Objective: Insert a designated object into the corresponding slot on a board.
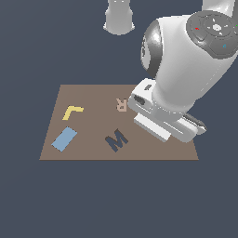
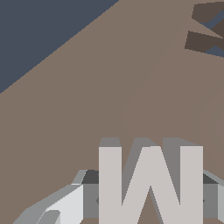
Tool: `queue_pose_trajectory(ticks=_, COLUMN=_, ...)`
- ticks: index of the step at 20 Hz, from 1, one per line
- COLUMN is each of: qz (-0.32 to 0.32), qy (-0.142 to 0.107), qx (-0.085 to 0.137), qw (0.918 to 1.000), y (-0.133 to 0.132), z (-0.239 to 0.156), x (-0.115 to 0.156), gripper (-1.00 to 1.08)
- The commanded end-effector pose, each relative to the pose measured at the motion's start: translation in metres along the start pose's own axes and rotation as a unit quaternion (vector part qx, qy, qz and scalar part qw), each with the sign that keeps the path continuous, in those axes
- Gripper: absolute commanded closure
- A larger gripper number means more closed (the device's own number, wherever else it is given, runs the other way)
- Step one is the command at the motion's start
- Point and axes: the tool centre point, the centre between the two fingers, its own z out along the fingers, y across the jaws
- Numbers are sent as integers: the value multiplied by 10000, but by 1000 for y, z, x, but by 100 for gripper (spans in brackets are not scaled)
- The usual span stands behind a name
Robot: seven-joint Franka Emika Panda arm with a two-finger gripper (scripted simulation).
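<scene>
As seen wristward, fingers (image 2: 65, 205) flanking M block (image 2: 151, 183)

I'm in a sim scene, not a real room: everything's flat-shaded w/ no texture, and no walls or furniture show. The ground is one plain dark slate-blue plane (image 1: 116, 200) running to every edge of the exterior view. On it lies the brown board (image 1: 93, 97), a thin rectangle w/ hard clean edges, carrying untextured coloured shapes: a yellow L (image 1: 72, 111) and a blue rectangle (image 1: 64, 139) toward its exterior-view left side, a pink R (image 1: 121, 104) and the dark M slot (image 1: 116, 139) nearer its middle. Beyond the board's far edge stands my smooth grey-white base (image 1: 119, 18). It reads as a bare benchmark setup.
</scene>
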Motion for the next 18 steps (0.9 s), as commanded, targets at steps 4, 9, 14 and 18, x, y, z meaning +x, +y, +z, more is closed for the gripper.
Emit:
queue_pose_trajectory(ticks=4, qz=-965, qy=4, qx=2, qw=9953, y=19, z=-1, x=8, gripper=108)
queue_pose_trajectory(ticks=9, qz=-1823, qy=6, qx=2, qw=9833, y=34, z=-2, x=19, gripper=108)
queue_pose_trajectory(ticks=14, qz=-2661, qy=7, qx=1, qw=9639, y=47, z=-3, x=32, gripper=108)
queue_pose_trajectory(ticks=18, qz=-3317, qy=8, qx=0, qw=9434, y=56, z=-3, x=44, gripper=108)
